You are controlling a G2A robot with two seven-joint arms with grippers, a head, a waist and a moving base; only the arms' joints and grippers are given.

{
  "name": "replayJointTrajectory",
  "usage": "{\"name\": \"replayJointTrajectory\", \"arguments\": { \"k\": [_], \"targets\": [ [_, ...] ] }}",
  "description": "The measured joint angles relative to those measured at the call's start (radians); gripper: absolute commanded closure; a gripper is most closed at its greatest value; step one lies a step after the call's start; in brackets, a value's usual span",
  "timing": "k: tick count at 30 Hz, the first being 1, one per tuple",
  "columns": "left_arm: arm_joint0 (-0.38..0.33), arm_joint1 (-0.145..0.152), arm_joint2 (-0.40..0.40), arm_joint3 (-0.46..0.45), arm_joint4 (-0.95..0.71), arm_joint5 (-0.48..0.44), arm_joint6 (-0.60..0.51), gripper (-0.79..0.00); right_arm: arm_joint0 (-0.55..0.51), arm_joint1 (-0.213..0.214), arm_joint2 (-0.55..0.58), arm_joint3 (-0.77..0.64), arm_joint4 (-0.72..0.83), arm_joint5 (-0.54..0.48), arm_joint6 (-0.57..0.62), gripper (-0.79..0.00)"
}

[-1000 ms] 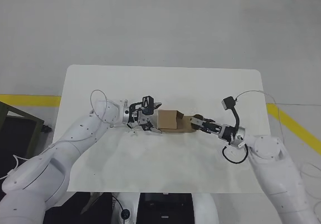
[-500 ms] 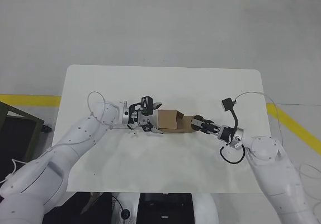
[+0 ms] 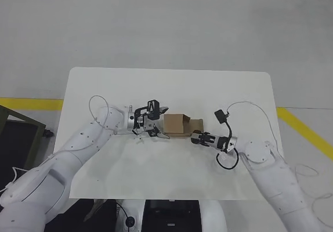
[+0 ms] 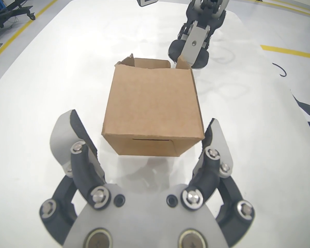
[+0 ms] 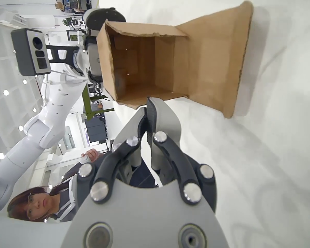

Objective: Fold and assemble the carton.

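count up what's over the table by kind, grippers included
carton: 1
grippers: 2 (left gripper, right gripper)
total: 3

The left arm (image 3: 88,139) extends from the counter's (image 3: 172,81) near left corner toward its middle. The left end effector (image 4: 142,121) sits low over the surface, its fingers (image 4: 67,130) spread wide apart. The right arm (image 3: 262,156) comes in from the near right side with its elbow bent and wrist rolled sideways. The right end effector (image 5: 146,109) has its fingers pressed together.
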Motion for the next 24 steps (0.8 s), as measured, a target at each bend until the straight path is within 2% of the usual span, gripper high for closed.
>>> {"name": "replayJointTrajectory", "arguments": {
  "k": [6,24],
  "targets": [
    [-0.002,-0.009,0.005,0.001,-0.003,-0.013,-0.017,-0.785,0.033,-0.008,-0.021,0.045,0.015,-0.039,-0.016,0.000],
    [-0.028,-0.034,0.022,0.044,0.020,-0.034,-0.011,-0.785,0.190,-0.051,-0.167,0.197,0.003,-0.125,0.052,0.000]
  ]
}}
